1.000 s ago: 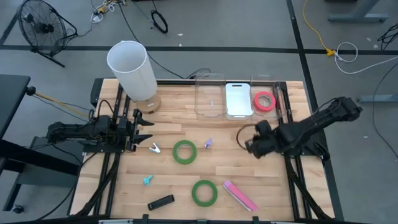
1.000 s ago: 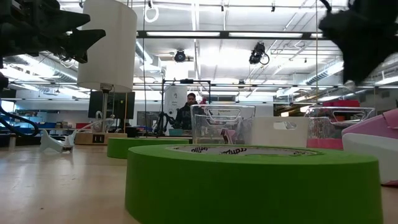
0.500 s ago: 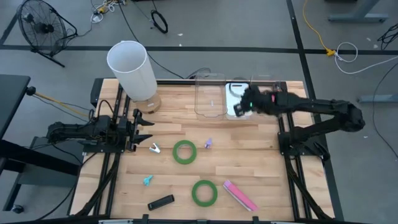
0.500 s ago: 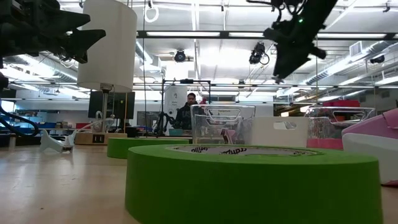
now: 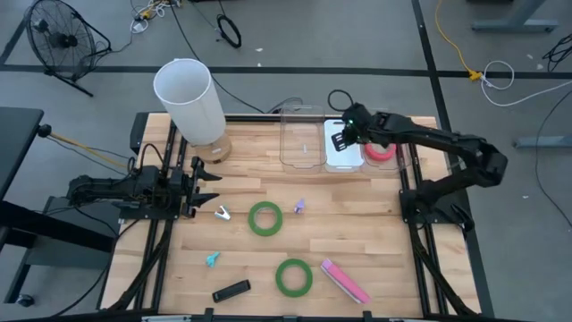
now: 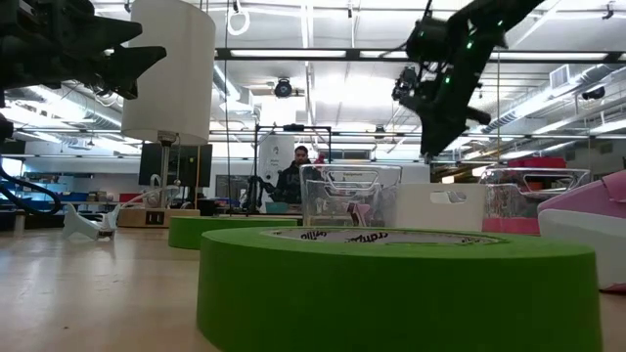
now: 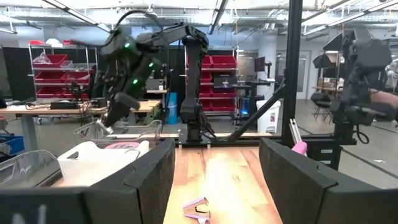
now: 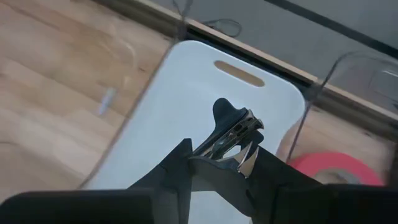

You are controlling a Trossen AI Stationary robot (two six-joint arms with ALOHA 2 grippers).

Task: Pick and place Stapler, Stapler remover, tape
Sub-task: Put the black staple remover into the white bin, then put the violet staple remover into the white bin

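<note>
My right gripper (image 5: 343, 138) hangs over the white bin (image 5: 342, 157) at the table's far edge, shut on a black stapler remover (image 8: 233, 132) with metal claws. Red tape (image 5: 381, 147) lies flat in the clear bin to the right of it. Two green tape rolls (image 5: 265, 218) (image 5: 293, 276) lie flat on the wood. A pink stapler (image 5: 344, 280) and a black stapler (image 5: 231, 291) lie near the front edge. Small removers, purple (image 5: 299, 207), teal (image 5: 212, 259) and silvery (image 5: 221, 212), rest on the table. My left gripper (image 5: 207, 186) waits open at the left. My right gripper pinches the black stapler remover's lower body (image 8: 219, 155) between its two fingers (image 8: 179, 163), slanting down from the table's right side. The remover's black handle end (image 8: 224, 112) and metal claws (image 8: 246, 142) stick out past the fingertips. It is lifted clear above the white bin.
An empty clear bin (image 5: 301, 139) stands left of the white one. A tall white cylinder on a wooden base (image 5: 189, 98) stands at the far left. Black frame rails (image 5: 418, 241) run along both table sides.
My right gripper has swung from the table's right middle toward the far edge, then a little left, coming over the white bin. It has turned about on the way, keeping the stapler remover lifted clear.
</note>
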